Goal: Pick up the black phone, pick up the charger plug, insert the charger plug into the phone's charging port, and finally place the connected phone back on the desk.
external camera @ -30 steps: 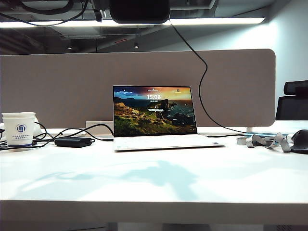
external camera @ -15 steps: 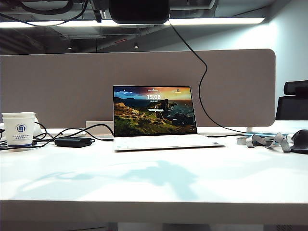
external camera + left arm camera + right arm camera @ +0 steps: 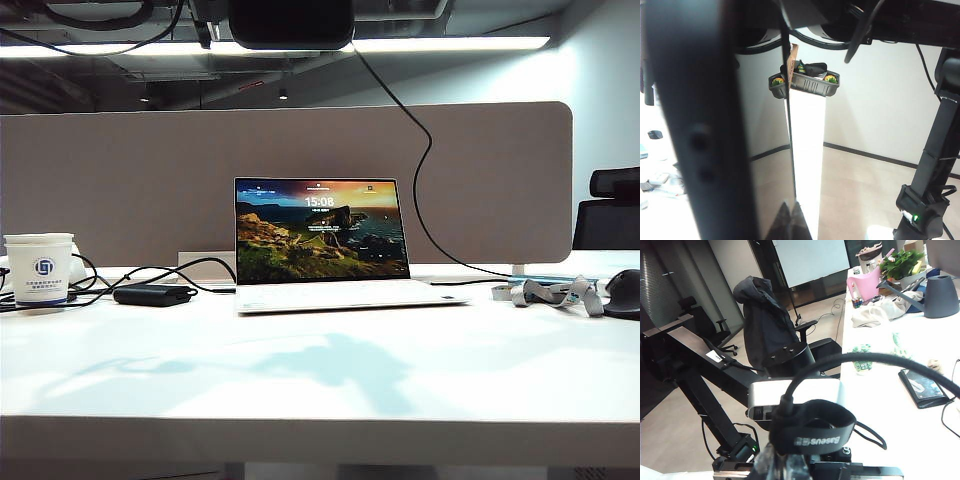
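Note:
In the left wrist view the black phone [image 3: 765, 150] stands on end right in front of the camera, its glossy face mirroring the room and its dark side edge filling one side. My left gripper [image 3: 792, 222] is shut on it, one dark fingertip [image 3: 799, 220] lying against the glass. In the right wrist view my right gripper [image 3: 787, 467] is shut on the charger plug, whose tip is hidden behind a black Baseus strap [image 3: 812, 432]. Its black cable [image 3: 880, 359] arcs away. Neither gripper shows in the exterior view. The front of the desk [image 3: 320, 380] carries only soft shadows.
An open white laptop [image 3: 320, 240] stands mid-desk before the grey-beige divider [image 3: 130, 180]. A paper cup [image 3: 40, 268], a matte power brick [image 3: 152, 294] and cables lie at the left. A grey strap [image 3: 555, 292] and a dark mouse [image 3: 625, 292] lie at the right.

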Robot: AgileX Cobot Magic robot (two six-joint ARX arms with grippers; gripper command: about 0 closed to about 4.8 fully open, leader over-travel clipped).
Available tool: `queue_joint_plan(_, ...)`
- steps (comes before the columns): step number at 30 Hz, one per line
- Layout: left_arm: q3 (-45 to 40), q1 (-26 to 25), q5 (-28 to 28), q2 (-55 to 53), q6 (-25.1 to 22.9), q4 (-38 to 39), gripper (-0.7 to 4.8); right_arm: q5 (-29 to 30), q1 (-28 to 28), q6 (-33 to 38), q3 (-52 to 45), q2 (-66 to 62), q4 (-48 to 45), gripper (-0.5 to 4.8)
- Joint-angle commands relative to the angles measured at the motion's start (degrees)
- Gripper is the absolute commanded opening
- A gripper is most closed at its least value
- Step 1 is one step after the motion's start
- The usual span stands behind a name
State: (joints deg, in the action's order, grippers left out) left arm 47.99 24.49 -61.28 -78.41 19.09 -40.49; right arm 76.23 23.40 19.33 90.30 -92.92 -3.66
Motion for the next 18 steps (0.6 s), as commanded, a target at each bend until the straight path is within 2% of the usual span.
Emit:
queue_joint_plan(1,0.46,-0.07,0.79,0.44,0.42,-2.47,-0.07,0.63,0.07,-3.61,0.09,0.31,3.93,-0.02)
queue_joint_plan(8,0.46,-0.07,0.59,0.44,0.15,-2.43,-0.07,0.63,0.07,-8.85,0.09,0.31,10.67,-0.02)
queue_joint_plan(18,0.42,-0.09,0.61,0.44,-0.7,-1.84,-0.07,0.66,0.07,-10.05,0.09,0.31,11.82,-0.02)
